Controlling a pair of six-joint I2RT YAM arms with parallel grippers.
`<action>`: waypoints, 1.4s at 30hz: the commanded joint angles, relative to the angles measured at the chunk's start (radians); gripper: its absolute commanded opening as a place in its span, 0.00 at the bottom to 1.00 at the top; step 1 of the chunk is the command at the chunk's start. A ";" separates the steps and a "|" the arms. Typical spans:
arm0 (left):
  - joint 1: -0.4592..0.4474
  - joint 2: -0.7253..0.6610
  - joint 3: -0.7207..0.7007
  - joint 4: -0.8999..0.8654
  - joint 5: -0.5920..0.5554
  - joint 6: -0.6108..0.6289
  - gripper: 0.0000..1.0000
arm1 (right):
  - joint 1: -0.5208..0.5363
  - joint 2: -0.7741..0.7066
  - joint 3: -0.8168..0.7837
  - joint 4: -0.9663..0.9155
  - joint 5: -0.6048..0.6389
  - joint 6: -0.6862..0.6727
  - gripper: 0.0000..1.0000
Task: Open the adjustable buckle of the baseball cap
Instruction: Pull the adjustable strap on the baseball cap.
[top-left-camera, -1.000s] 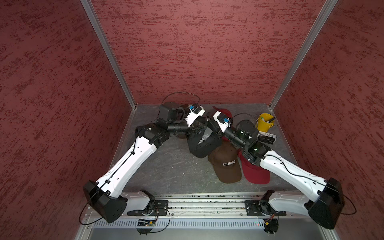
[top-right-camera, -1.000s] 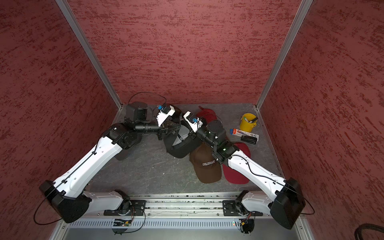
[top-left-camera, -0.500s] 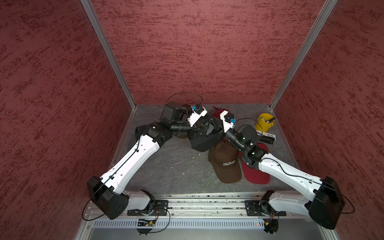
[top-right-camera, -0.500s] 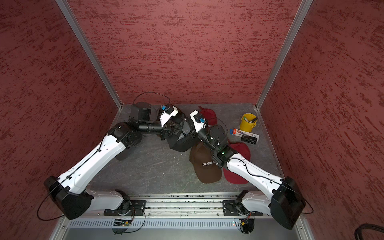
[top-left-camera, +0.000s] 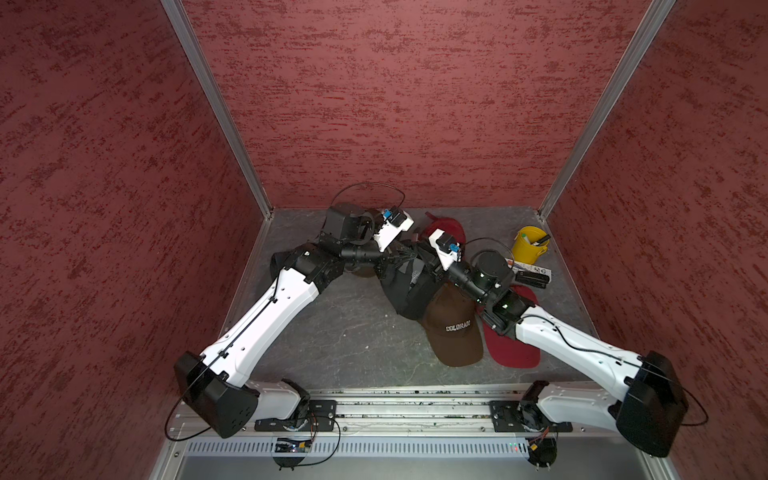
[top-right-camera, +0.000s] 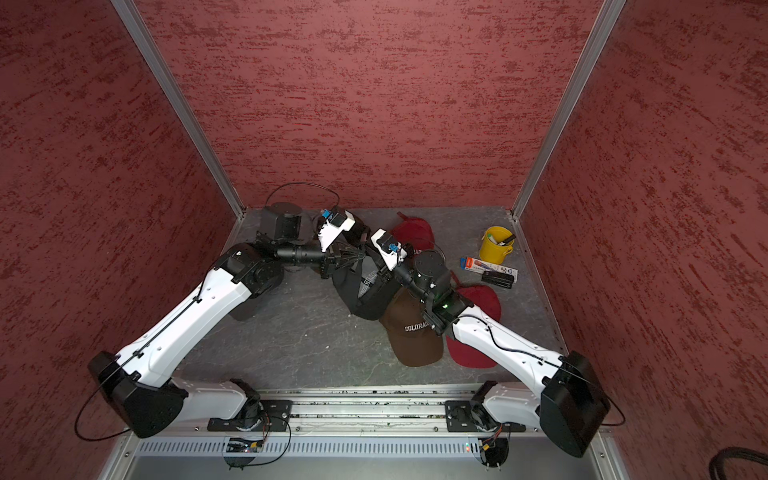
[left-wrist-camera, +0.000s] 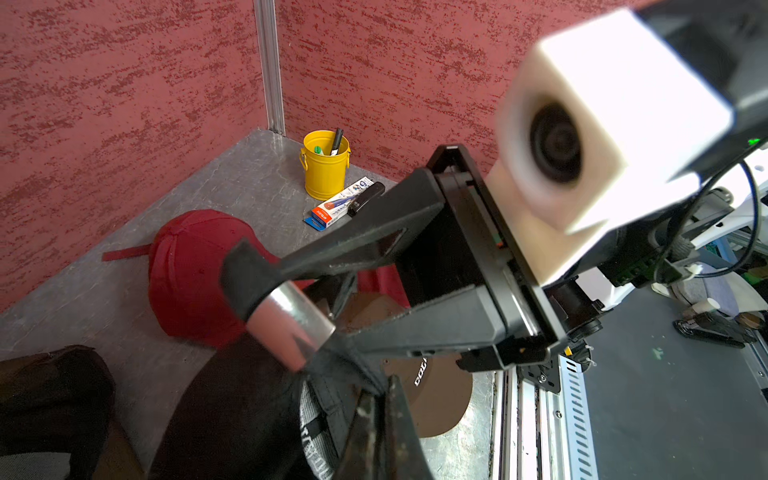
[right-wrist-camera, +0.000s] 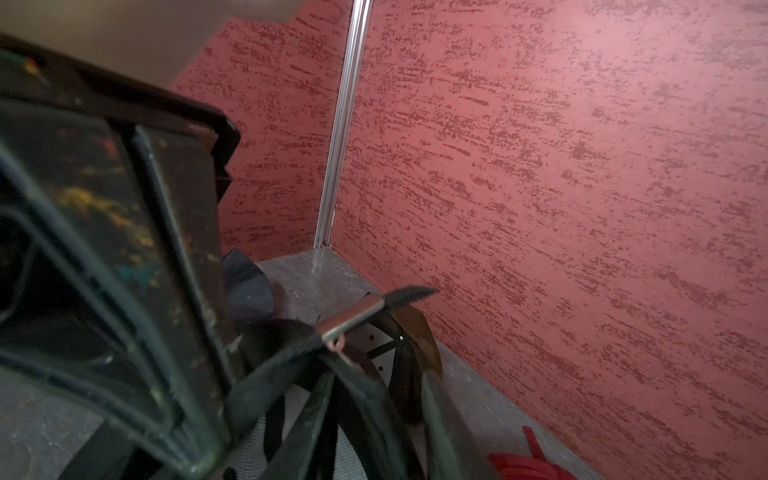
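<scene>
Gripping a black baseball cap (top-left-camera: 409, 291) above the grey tabletop (top-left-camera: 332, 332), two white robot arms meet just toward 12 o'clock from the table's centre, as both top views show. The left gripper (left-wrist-camera: 376, 409), its fingers pressed together, pinches the cap's back edge close to the adjusting strap (right-wrist-camera: 409, 294). The right gripper (left-wrist-camera: 311, 301) faces it with jaws spread. The silver buckle (left-wrist-camera: 291, 328) sits at its fingertips, but whether either finger touches the metal cannot be told. In the right wrist view the buckle (right-wrist-camera: 353, 318) stands raised above the cap's dark inner bands, with the short strap end poking out beyond it. Whether the clasp itself is lifted cannot be told.

A brown cap (top-left-camera: 455, 332) lettered COLORADO lies at the black cap's 5 o'clock, the two overlapping. One red cap (top-left-camera: 446, 226) rests at its 1 o'clock near the back wall, and a second red cap (top-left-camera: 511, 345) lies at 4 o'clock, partly under the right arm. A yellow bucket (top-left-camera: 528, 248) holding pens stands in the table's 2 o'clock corner, with a marker pack (top-right-camera: 488, 266) just beside it.
</scene>
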 joint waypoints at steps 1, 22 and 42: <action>0.015 0.019 0.034 -0.009 0.024 0.019 0.00 | 0.008 -0.020 0.045 -0.092 -0.009 -0.075 0.35; 0.018 0.102 0.105 -0.139 0.073 0.106 0.00 | 0.014 0.004 0.086 -0.094 0.033 -0.161 0.22; 0.018 0.084 0.087 -0.142 0.057 0.131 0.00 | 0.016 0.056 0.118 0.055 0.189 0.019 0.00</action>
